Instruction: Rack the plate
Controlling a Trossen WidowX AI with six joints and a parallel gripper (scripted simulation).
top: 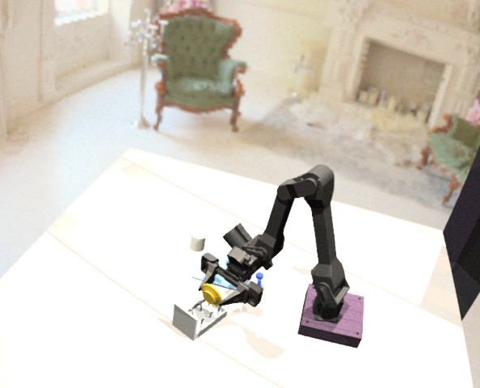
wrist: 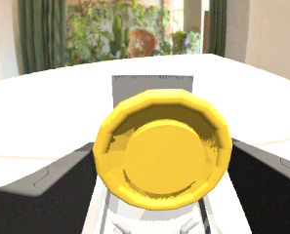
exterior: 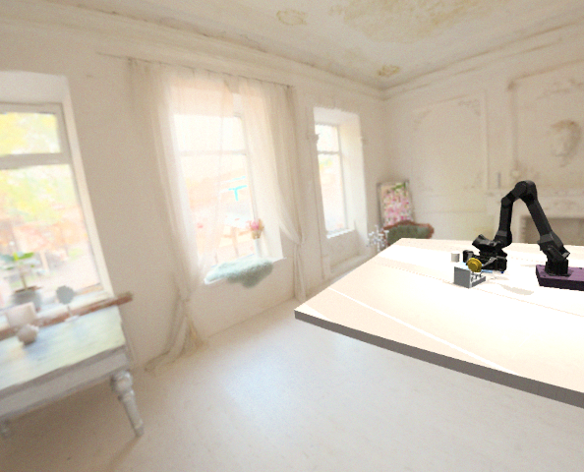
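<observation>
The yellow plate (top: 211, 294) (exterior: 474, 265) (wrist: 165, 156) is held upright, its face toward the wrist camera. My gripper (top: 211, 295) (wrist: 162, 148) is shut on the plate, with one finger at each side of its rim. The grey dish rack (top: 184, 321) (exterior: 462, 276) (wrist: 151, 84) has a tall end panel and a low base with small rails. The plate is over the rack's near part in the wrist view, and its lower edge is close above the rails in the top view. Whether it touches the rails or sits in a slot cannot be told.
A white cup (top: 197, 242) (exterior: 454, 257) stands behind the gripper. A light blue flat cloth or mat (top: 219, 281) lies partly hidden under the gripper. A blue upright piece (top: 259, 279) stands beside the right finger. The arm's purple base block (top: 353, 317) (exterior: 564, 278) is at the right.
</observation>
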